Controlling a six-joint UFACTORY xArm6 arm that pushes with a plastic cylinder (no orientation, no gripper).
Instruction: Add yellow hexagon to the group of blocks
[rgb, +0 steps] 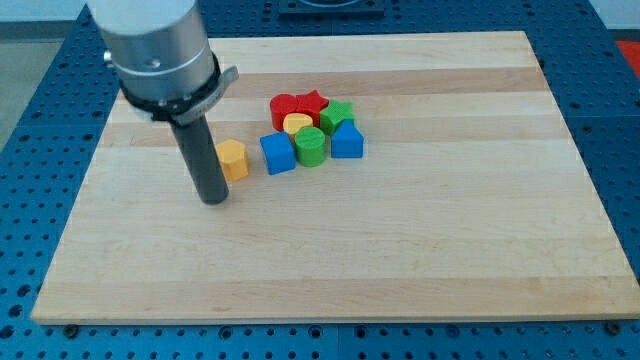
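Note:
The yellow hexagon (233, 159) lies on the wooden board (420, 240), just left of the group, a small gap from the blue cube (277, 153). The group holds the blue cube, a green cylinder (310, 145), a blue block with a peaked top (346, 139), a yellow block (297, 123), a red block (283, 107), a red star (313, 102) and a green star-like block (337, 114). My tip (214, 199) rests on the board just left of and below the yellow hexagon, close to it; whether it touches is unclear.
The arm's grey housing (160, 50) hangs over the board's upper left. A blue perforated table (40, 150) surrounds the board on all sides.

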